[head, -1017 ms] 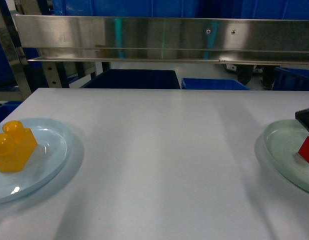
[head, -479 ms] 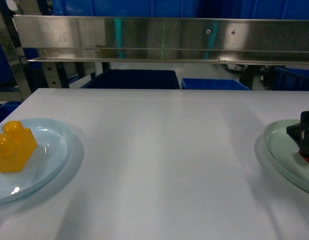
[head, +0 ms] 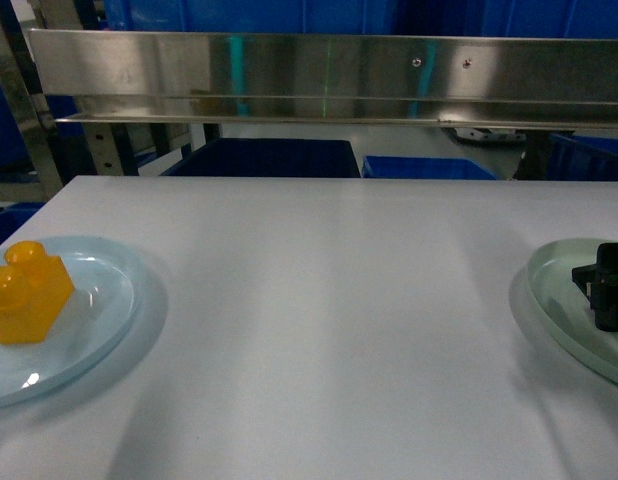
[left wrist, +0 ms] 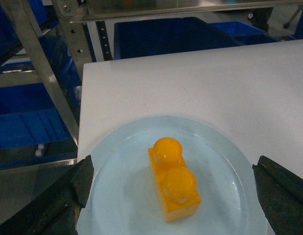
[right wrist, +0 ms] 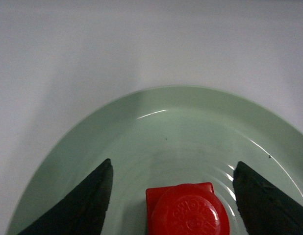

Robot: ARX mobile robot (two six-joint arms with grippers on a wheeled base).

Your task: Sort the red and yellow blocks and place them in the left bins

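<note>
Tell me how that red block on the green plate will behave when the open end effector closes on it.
The red block looks rigid, probably light. Its glossy plastic may slip on the smooth green plate; squat, so unlikely to tip.

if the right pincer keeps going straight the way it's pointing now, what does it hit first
Most likely the red block: it sits centred between the right pincer's open fingers, on the pale green plate. How near it is, the picture doesn't show.

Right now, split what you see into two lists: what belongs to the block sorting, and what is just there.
For the job:
- orange-yellow brick
- red block
- blue crates
- right end effector, open around the red block
- left end effector, open

Just there:
- pale blue plate
- pale green plate
- metal shelf rail
- white table
</note>
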